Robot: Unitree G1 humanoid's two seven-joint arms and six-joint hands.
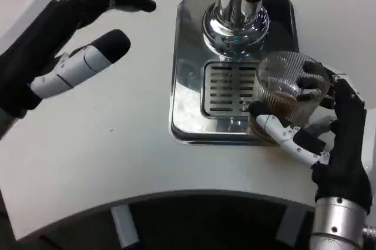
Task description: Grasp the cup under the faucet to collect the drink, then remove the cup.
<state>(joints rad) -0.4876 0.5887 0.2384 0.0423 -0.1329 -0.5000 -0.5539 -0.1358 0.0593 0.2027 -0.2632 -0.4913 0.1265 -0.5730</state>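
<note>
Table (117, 162) was white with a dark gap past its near edge. Right hand (329, 138) gripped cup (288, 88) over tray (188, 85) corner, faucet (238, 20) beyond its fingers. Left hand (70, 44) hovered splayed, holding nothing.

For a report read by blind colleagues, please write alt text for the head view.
The right hand grips a clear ribbed cup with brown drink in it, at the front right of a shiny metal drip tray. The chrome faucet stands at the tray's back on the white table. The left hand hovers open at the left.
</note>
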